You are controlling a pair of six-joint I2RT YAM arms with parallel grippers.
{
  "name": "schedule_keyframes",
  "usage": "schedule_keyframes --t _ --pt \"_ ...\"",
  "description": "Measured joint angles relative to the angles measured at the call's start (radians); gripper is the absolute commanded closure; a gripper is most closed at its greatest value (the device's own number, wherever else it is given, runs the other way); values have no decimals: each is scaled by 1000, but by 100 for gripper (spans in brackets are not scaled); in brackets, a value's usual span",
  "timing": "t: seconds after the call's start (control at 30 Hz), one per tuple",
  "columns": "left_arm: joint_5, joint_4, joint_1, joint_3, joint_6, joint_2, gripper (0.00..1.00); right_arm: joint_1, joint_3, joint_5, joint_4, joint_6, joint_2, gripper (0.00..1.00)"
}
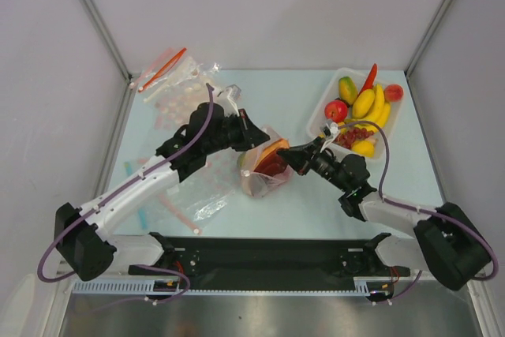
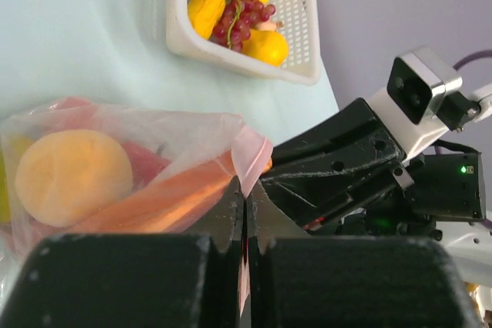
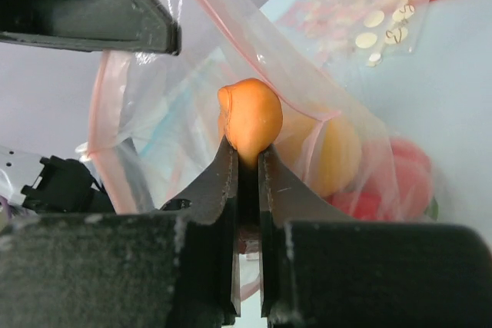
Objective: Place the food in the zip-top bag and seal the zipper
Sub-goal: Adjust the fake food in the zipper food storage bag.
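Pinching the mouth edge of the zip-top bag, the left tool clamps limp, thin film; the right tool grips a glossy, likely slippery orange carrot at that mouth.

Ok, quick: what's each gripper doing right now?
Left gripper: closed, pinching the zip-top bag at its mouth edge.
Right gripper: closed, holding an orange toy carrot.

The zip-top bag is thin, glossy, creased transparent plastic film. The orange carrot is smooth plastic. The right gripper fingers are matt black.
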Motion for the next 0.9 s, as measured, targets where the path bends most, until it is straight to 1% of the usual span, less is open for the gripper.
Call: schedule_keyframes --t 0.07,0.17,0.2,0.27,0.3,0.37,0.4,0.43,0.47,0.57,0.67,0.73,0.8,0.9 --pt "-1 -17 0 0 15 5 96 12 5 -5 53 -8 65 100" --pt "-18 -22 0 0 43 3 88 51 30 18 45 -67 60 100" --pt "-23 -22 0 0 56 2 77 73 39 29 26 -90 48 100" --pt "-26 -22 0 0 86 -2 59 117 51 62 -16 -145 12 100" --pt "-25 -23 0 0 102 -5 43 135 52 73 -36 -167 -8 100" --pt "-26 -28 -4 0 130 -15 31 147 53 99 -68 -200 -36 100" --pt "-31 -35 -6 0 140 -23 11 147 57 114 -90 -214 -46 100" --pt "-37 -42 -10 0 156 -31 3 147 61 124 -105 -223 -50 100" --pt "-55 -49 -17 0 171 -43 0 147 71 135 -129 -234 -50 100" --pt "-111 -74 -51 0 210 -92 0 147 101 151 -173 -253 -40 100" --pt "-200 -82 -109 -15 275 -166 0 148 130 157 -204 -261 -13 100" --pt "-249 -58 -154 -65 339 -233 0 147 142 164 -225 -264 -1 100" --pt "-284 0 -188 -157 409 -306 0 146 148 168 -240 -266 0 100" --pt "-320 60 -206 -293 500 -383 0 140 161 175 -267 -266 0 100"
